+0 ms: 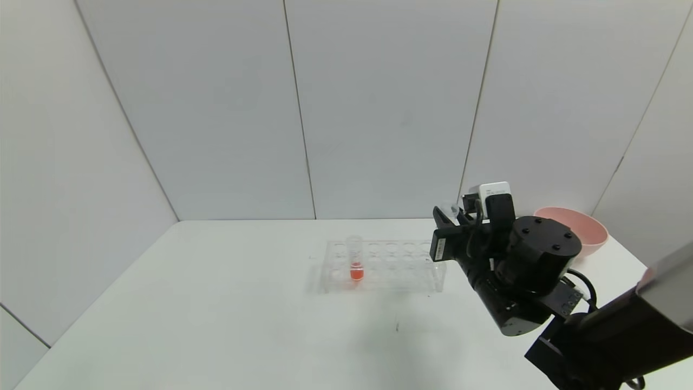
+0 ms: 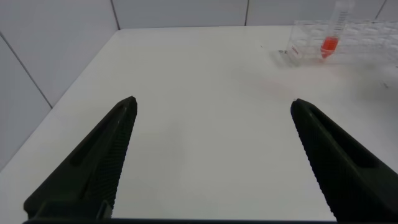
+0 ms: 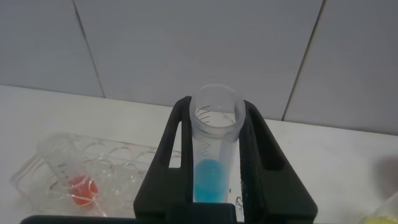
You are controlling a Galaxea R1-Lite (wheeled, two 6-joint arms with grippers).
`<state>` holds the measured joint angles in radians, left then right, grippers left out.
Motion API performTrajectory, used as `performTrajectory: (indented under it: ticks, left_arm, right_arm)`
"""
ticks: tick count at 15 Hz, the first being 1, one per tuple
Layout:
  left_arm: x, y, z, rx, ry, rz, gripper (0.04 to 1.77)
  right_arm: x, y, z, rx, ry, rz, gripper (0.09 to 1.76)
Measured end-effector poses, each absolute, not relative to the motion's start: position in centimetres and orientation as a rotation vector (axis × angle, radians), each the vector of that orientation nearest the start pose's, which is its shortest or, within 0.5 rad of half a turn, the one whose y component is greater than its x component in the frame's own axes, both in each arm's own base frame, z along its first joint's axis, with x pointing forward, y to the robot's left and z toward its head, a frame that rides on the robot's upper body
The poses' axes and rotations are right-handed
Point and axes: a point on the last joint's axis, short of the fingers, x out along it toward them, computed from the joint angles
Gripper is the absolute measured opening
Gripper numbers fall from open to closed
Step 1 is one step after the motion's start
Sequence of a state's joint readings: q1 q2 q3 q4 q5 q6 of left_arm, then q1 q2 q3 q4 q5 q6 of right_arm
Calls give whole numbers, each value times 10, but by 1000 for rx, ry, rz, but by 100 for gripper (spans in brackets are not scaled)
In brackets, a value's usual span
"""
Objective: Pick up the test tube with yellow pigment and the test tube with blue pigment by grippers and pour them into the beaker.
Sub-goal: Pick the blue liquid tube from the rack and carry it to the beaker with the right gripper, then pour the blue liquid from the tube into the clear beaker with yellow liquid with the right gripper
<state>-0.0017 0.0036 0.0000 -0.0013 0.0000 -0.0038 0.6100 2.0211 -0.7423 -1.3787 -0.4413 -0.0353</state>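
My right gripper (image 3: 216, 106) is shut on the test tube with blue pigment (image 3: 210, 177), a clear tube with blue liquid in its lower part, held between both black fingers with its open mouth past the fingertips. In the head view this gripper (image 1: 447, 215) hangs above the right end of the clear tube rack (image 1: 400, 266), the tube's rim (image 1: 449, 208) just showing. My left gripper (image 2: 214, 102) stands open over bare table, nothing between its fingers; it is outside the head view. The test tube with yellow pigment is out of view; the beaker shows partly at the lower right corner of the right wrist view.
The clear rack holds one tube of orange-red liquid (image 1: 355, 266) near its left end, also seen in the left wrist view as the orange-red tube (image 2: 330, 38). A pink bowl (image 1: 582, 227) sits at the back right by the wall. Grey walls close the table's back and sides.
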Motion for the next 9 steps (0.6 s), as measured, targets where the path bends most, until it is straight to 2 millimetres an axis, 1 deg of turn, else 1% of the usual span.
performTrajectory:
  ticks: [3, 5, 7, 9]
  left_arm:
    - [-23, 0, 76, -4, 2, -2, 176]
    - [-23, 0, 76, -4, 2, -2, 176]
    - [-23, 0, 76, -4, 2, -2, 176]
    - [-23, 0, 76, -4, 2, -2, 176]
  right_arm:
    - [293, 161, 146, 0, -81, 219, 49]
    - [290, 135, 150, -17, -55, 298, 49]
    - [286, 105, 152, -31, 0, 363, 49]
    - [283, 74, 157, -30, 56, 391, 49]
